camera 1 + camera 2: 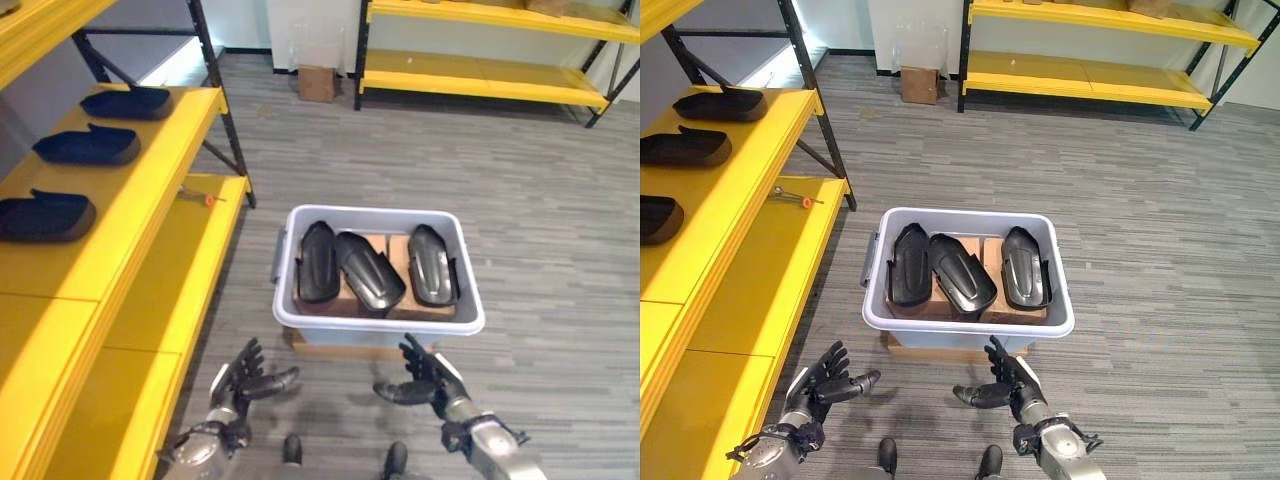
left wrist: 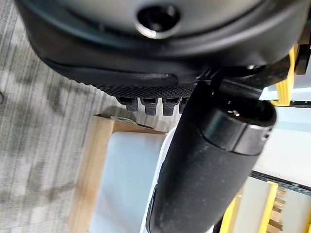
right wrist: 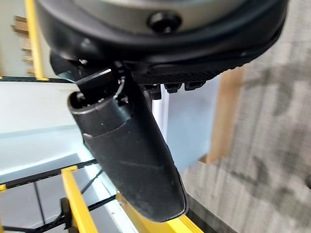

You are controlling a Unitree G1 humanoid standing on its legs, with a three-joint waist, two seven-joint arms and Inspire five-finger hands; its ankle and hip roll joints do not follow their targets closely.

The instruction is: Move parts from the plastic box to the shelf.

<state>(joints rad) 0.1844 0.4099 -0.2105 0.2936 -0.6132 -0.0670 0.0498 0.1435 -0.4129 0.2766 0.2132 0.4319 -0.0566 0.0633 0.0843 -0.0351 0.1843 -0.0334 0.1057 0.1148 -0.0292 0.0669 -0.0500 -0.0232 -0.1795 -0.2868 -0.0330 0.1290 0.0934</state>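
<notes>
We are holding both hands open and empty, left hand (image 1: 240,382) and right hand (image 1: 425,380), just short of the box (image 1: 378,322). Three parts (image 1: 370,270) are lying inside, beyond our fingertips. Reaching over the rim, gripping one part squarely, seems best.

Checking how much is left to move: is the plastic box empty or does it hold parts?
Not empty. The plastic box holds three black parts lying side by side on cardboard.
</notes>
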